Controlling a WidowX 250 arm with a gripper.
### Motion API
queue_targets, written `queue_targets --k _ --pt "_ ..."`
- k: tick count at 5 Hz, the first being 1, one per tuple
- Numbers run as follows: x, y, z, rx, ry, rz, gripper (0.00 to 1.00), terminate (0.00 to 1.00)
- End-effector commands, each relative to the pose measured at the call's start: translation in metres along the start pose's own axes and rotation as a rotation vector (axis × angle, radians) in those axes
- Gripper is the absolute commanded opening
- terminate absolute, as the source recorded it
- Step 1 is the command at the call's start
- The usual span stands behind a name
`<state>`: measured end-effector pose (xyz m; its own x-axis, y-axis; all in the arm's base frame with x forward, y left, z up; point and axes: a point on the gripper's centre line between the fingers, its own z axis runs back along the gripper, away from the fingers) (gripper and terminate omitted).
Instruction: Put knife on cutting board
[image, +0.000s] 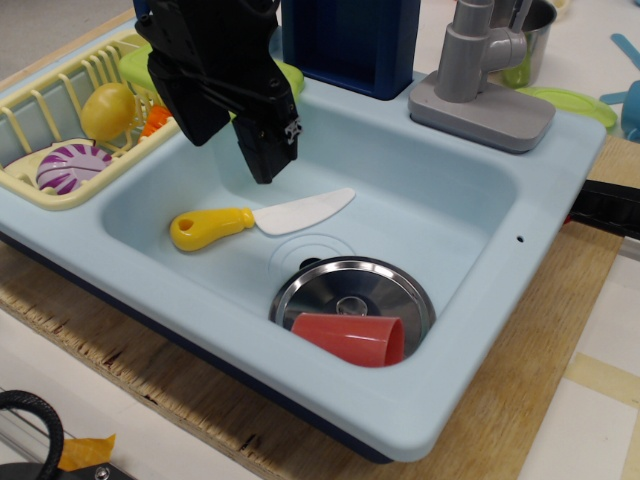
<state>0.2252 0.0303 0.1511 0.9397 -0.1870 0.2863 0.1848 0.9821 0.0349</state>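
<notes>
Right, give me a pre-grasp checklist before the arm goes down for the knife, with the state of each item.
1. Knife reachable: ok, lying flat on the sink floor, nothing on top of it.
2. Pincer empty: ok, it holds nothing.
3. Pincer open enough: ok, the fingertips are wide apart.
4. Pincer over the knife: ok, above the blade near the yellow handle, not touching.
5. Nearby clutter: ok, the red cup and metal lid sit apart from the knife.
6. Cutting board free: cannot tell, mostly hidden behind the arm.
</notes>
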Motion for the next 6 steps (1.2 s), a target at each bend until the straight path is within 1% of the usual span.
queue_targets --k 1,2,3,5,6 --pt "0.000 0.000 0.000 0.000 0.000 0.000 1.00 0.00" --pt "-0.001 0.004 -0.017 0.013 0.017 0.060 1.00 0.00" --pt "-0.001 0.010 -0.026 0.010 0.024 0.072 1.00 0.00" --pt "0.006 0.018 -0.055 -0.029 0.013 -0.018 1.00 0.00" --pt "0.010 0.022 -0.064 -0.043 0.029 -0.051 1.00 0.00"
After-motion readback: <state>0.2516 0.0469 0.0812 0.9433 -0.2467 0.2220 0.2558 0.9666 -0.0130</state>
